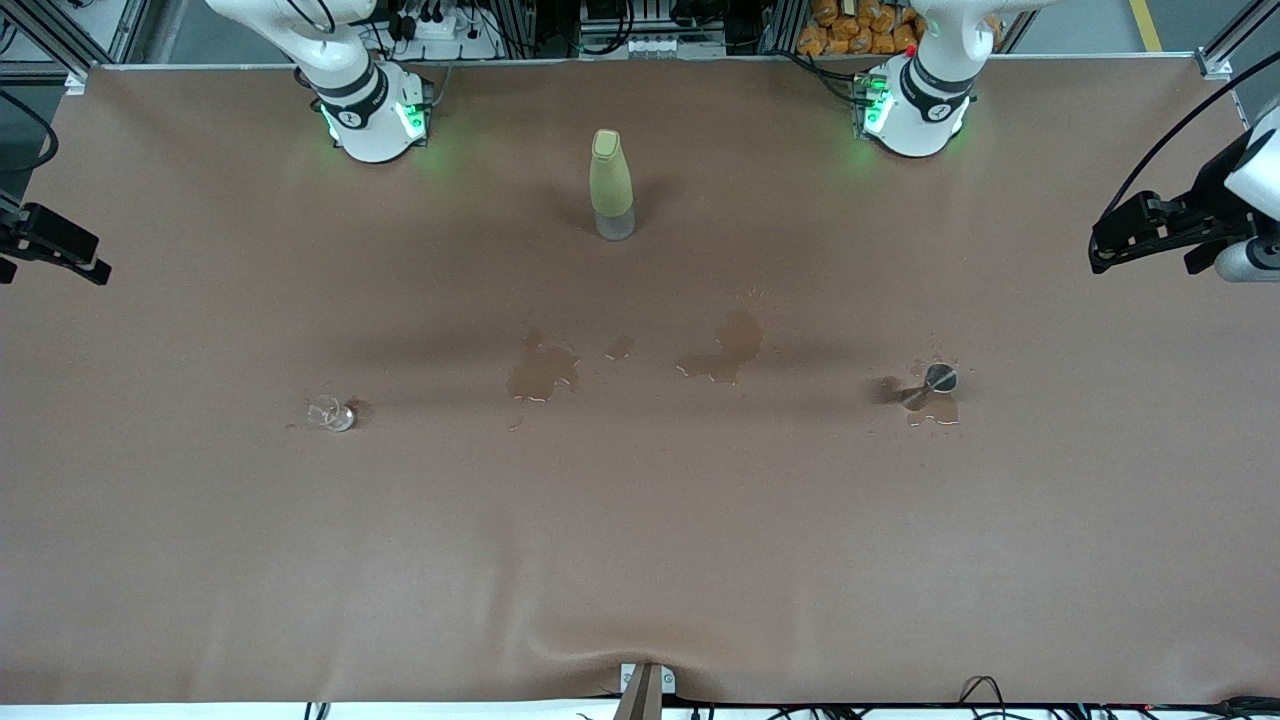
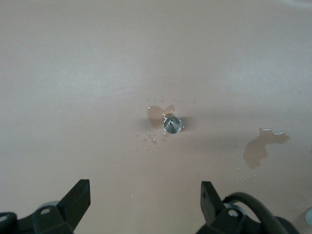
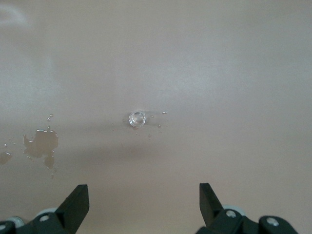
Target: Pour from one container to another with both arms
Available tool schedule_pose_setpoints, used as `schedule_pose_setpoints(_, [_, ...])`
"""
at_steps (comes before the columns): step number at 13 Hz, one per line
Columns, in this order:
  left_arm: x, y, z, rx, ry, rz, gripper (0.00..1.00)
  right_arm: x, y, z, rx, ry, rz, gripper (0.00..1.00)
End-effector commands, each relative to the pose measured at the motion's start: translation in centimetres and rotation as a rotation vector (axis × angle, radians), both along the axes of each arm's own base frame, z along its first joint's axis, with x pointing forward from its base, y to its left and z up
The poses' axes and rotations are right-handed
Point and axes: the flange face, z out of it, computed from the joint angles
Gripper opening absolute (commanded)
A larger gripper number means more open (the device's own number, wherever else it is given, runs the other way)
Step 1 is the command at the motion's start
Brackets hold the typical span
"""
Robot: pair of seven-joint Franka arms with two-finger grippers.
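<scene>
A small clear glass [image 1: 333,412] [image 3: 137,118] stands on the brown cloth toward the right arm's end. A small metal cup [image 1: 938,378] [image 2: 171,125] stands in a puddle toward the left arm's end. Both arms are raised high. My left gripper [image 1: 1140,245] [image 2: 146,195] hangs open well above the table, its camera looking at the metal cup. My right gripper [image 1: 50,250] [image 3: 144,197] hangs open the same way, looking at the glass. Neither holds anything.
An olive-green bottle [image 1: 611,185] with a clear base stands upright between the two arm bases. Spilled liquid lies in puddles [image 1: 543,372] [image 1: 725,350] between the glass and the cup. The brown cloth [image 1: 640,560] covers the whole table.
</scene>
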Motion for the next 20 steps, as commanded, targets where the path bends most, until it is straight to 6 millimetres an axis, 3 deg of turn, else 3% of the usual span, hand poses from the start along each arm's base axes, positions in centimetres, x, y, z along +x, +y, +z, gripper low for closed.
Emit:
schedule_pose_setpoints(1, [-0.8, 0.1, 0.5, -0.002, 0.001, -0.006, 1.0, -0.8, 0.0, 0.6, -0.007, -0.012, 0.004, 1.0])
schedule_pose_setpoints(17, [-0.6, 0.0, 0.0, -0.002, 0.008, -0.011, 1.0, -0.8, -0.1, 0.8, -0.001, -0.014, 0.004, 1.0])
schedule_pose_setpoints(20, [-0.4, 0.2, -0.1, -0.013, 0.01, -0.046, 1.0, -0.9, -1.9, 1.0, -0.001, -0.021, 0.12, 1.0])
